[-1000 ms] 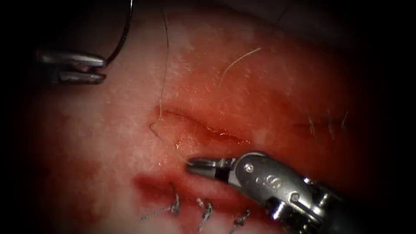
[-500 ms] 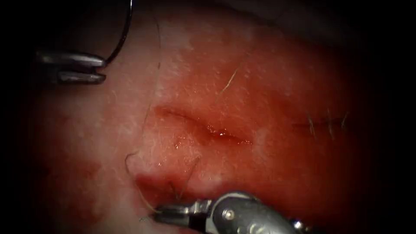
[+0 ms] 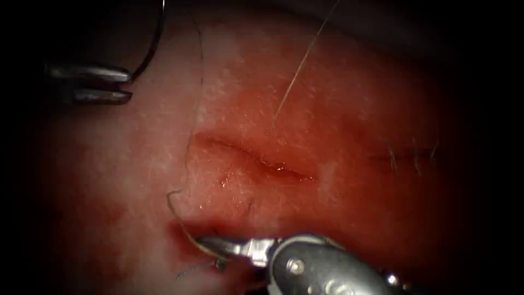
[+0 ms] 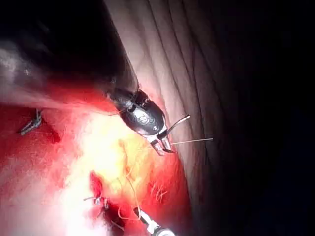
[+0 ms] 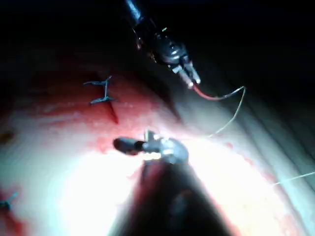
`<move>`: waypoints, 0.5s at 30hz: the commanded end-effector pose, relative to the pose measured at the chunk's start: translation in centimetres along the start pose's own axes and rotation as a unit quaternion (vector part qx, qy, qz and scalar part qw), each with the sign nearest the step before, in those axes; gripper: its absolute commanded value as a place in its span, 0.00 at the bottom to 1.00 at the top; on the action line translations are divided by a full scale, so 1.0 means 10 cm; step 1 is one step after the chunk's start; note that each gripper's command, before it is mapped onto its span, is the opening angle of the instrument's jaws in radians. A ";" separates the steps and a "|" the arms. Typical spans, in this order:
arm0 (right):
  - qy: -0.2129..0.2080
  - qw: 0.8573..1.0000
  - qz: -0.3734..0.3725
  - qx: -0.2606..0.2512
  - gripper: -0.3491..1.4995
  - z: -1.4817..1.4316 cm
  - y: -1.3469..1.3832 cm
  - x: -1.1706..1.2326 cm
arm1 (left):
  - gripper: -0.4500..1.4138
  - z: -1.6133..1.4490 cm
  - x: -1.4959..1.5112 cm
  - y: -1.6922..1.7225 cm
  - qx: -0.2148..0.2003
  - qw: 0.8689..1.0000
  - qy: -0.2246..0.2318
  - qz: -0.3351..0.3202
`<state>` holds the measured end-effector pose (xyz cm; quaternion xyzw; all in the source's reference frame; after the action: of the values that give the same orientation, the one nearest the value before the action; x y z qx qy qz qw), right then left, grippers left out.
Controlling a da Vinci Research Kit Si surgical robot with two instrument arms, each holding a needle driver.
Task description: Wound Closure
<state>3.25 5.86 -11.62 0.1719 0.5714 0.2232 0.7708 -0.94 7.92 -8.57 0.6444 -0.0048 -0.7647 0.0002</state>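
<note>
Red fluid [image 3: 191, 240] wets the tissue [image 3: 338, 109] around the cut [image 3: 256, 161] in the endoscope view. At the far left, the left tool [image 3: 123, 84] holds the curved needle [image 3: 155, 46] near one end of its curve, jaws closed on it, with the needle arching upward clear of the tissue. The right tool [image 3: 213, 244] sits below the cut, its jaws open beside the thread [image 3: 188, 164], which loops up the cut's left side. Older stitches [image 3: 412, 155] lie to the right. No readable writing shows on its housing.

In the left wrist view, the left tool [image 4: 165, 142] grips the needle [image 4: 178, 123] beyond the tissue's edge, thread [image 4: 194, 141] trailing outward. The right tool [image 4: 147, 223] shows at the tissue.

In the right wrist view, the right tool [image 5: 125, 145] lies over the pale tissue [image 5: 74, 187]; the left tool [image 5: 192, 78] holds the needle [image 5: 211, 96], with thread [image 5: 236, 110] curving from it.
</note>
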 end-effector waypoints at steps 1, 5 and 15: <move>0.001 1.000 -0.005 -0.003 0.89 -0.008 0.015 0.003 | 0.05 0.004 -0.004 -0.004 -0.001 1.000 0.001 0.001; 0.000 1.000 -0.015 -0.004 0.89 -0.036 0.034 -0.009 | 0.05 -0.015 -0.006 -0.013 0.002 1.000 -0.002 -0.001; 0.006 0.999 -0.040 -0.037 0.88 -0.039 0.067 -0.048 | 0.05 -0.053 -0.009 -0.031 0.026 0.999 -0.023 -0.011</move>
<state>2.64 6.09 -10.94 0.1136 0.5670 0.2120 0.7879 -0.36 8.18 -8.61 0.6261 -0.0163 -0.7792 -0.0259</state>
